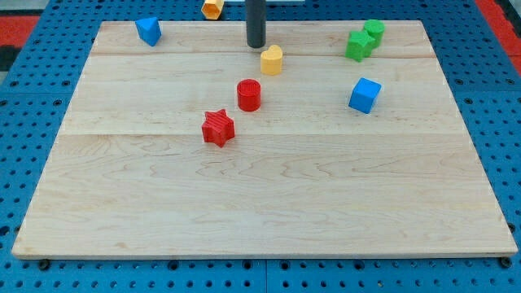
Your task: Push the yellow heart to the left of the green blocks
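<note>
Rod standing upright, your tip (256,45) sitting just beside the yellow heart (272,59), at its upper left; the tool is a bare rod, nothing to spread or pinch. Heart is lying near the desk's (260,203) top edge, orientation unclear. Green blocks (363,40), touching, are sitting well to its right. Red cylinder (249,94) and red star (217,128) are lying below-left. Pale wood grain, glossy plastic blocks.

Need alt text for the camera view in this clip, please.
My tip sits just to the view's left of the yellow heart, with the green blocks farther right near the board's top edge. A red cylinder and red star lie below the heart.
</note>
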{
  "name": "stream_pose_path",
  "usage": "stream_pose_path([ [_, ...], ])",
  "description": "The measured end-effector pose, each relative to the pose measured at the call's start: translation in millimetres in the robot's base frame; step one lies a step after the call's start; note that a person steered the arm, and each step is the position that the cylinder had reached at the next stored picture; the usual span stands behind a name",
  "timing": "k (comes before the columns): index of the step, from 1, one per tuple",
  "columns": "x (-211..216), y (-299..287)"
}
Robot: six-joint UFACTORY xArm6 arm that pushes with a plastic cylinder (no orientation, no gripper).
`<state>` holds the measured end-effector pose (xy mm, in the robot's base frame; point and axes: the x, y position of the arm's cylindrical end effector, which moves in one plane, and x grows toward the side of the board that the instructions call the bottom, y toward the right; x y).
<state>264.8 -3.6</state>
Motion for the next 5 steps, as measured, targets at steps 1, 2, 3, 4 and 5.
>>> stream_pose_path([
  [1, 34, -7],
  [2, 50, 19],
  [3, 54, 49],
  [4, 72, 52],
  [5, 69, 93],
])
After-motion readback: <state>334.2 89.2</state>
